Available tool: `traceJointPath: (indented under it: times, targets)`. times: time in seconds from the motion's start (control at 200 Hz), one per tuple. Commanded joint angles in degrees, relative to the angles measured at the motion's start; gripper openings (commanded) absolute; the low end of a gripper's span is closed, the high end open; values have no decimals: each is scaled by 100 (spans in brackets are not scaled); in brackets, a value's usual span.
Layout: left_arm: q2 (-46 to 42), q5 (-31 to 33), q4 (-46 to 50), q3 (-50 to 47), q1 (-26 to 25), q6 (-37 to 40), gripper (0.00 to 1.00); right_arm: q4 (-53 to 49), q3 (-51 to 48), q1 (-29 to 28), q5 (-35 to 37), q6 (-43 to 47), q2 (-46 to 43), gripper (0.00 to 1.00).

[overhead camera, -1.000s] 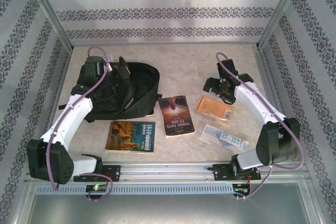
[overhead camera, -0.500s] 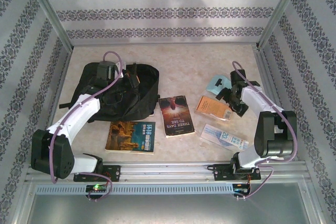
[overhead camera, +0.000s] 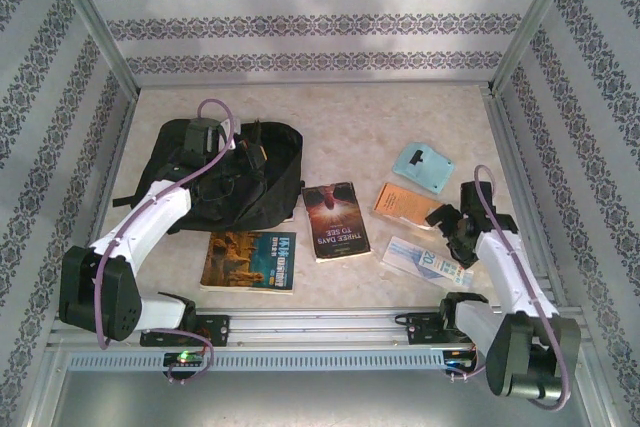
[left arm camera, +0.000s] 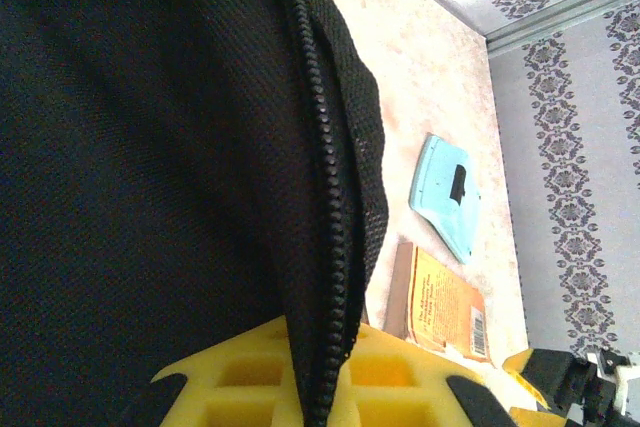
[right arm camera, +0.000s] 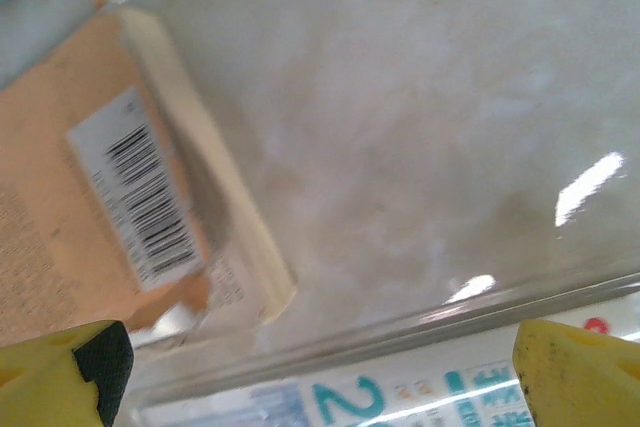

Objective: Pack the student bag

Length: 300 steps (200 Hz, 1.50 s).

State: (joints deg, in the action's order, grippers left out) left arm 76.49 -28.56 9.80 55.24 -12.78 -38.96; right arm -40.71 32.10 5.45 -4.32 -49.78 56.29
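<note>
Where the student bag (overhead camera: 280, 179) lies toward the left edge of the table (overhead camera: 360, 117), the left gripper (overhead camera: 249, 150) is clamped on its zip edge. Toward the right edge, the right gripper (overhead camera: 455, 232) hangs with jaws wide apart over an orange book (overhead camera: 408, 205) and a clear packet (overhead camera: 425, 262).

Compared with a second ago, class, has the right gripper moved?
Yes. The right gripper has pulled back toward the table's near edge: it was beyond the orange book, and now sits at that book's near right side.

table (overhead camera: 350, 117) | student bag (overhead camera: 270, 162) | three books (overhead camera: 335, 220) | packet (overhead camera: 427, 262) | blue item (overhead camera: 423, 167) (a case, perhaps)
</note>
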Motion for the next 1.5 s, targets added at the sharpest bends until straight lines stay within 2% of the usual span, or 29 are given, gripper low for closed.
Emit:
traceJointPath:
  times: [0.0,0.23,0.315,0.545,0.764,0.844,0.954,1.139,1.229,1.354,1.494]
  targets:
    - [106,-222,-148,-3,-91,170,7,187,-24,-306,-617,245,25,98]
    - [52,-144,-42,6,-89,267,9,-206,472,-1770,-459,557,823,98]
    - [70,-187,-53,8,-93,272,11,-169,644,-2076,-443,613,1272,98]
    - [130,-142,60,33,-97,362,14,492,744,-2174,-939,668,2223,98]
    - [176,-115,95,63,-110,390,24,959,1135,-2852,-1243,443,2875,98]
    - [194,-105,111,92,-104,395,30,1185,1343,-3010,-1297,298,3016,98]
    - [191,-36,219,144,-105,435,44,1354,1796,-3184,-1278,209,3269,98]
    - [-66,279,608,369,-103,586,57,1477,2745,-3555,-1523,224,3986,98]
    - [-214,503,894,571,-109,685,60,1461,3130,-3736,-1590,223,4238,98]
    - [-304,606,1176,784,-222,777,60,912,3331,-3707,-1073,438,4020,98]
    - [-61,1038,1635,1177,-1001,1190,60,312,2621,-3076,-468,400,3086,97]
